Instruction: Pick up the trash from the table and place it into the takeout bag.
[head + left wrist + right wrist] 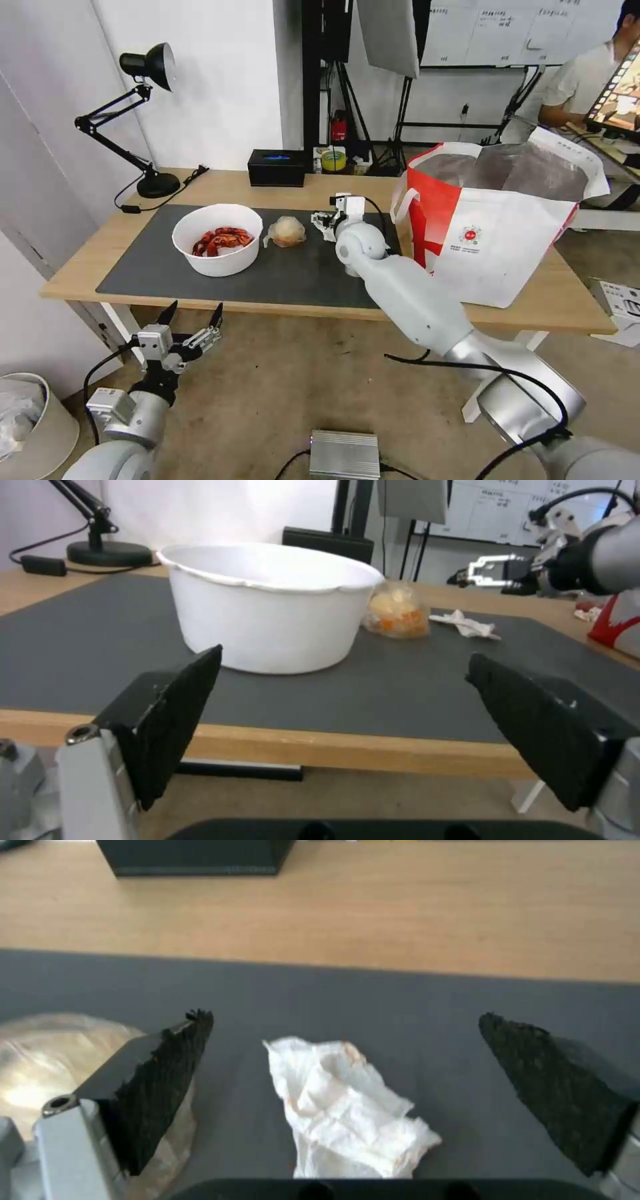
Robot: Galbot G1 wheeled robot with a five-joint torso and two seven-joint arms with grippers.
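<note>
On the table, a white round bowl of red scraps stands on the dark mat. A clear-wrapped pale-orange lump lies beside it. A crumpled white tissue lies on the mat, directly under my right gripper. That gripper is open, one finger on each side of the tissue, clear of it. Its place in the head view is beside the lump. The takeout bag stands open at the table's right end. My left gripper hangs open in front of the table's front edge, facing the bowl.
A black desk lamp and a black box stand along the table's back edge. On the floor are a white bin at the left and a silver box near my base.
</note>
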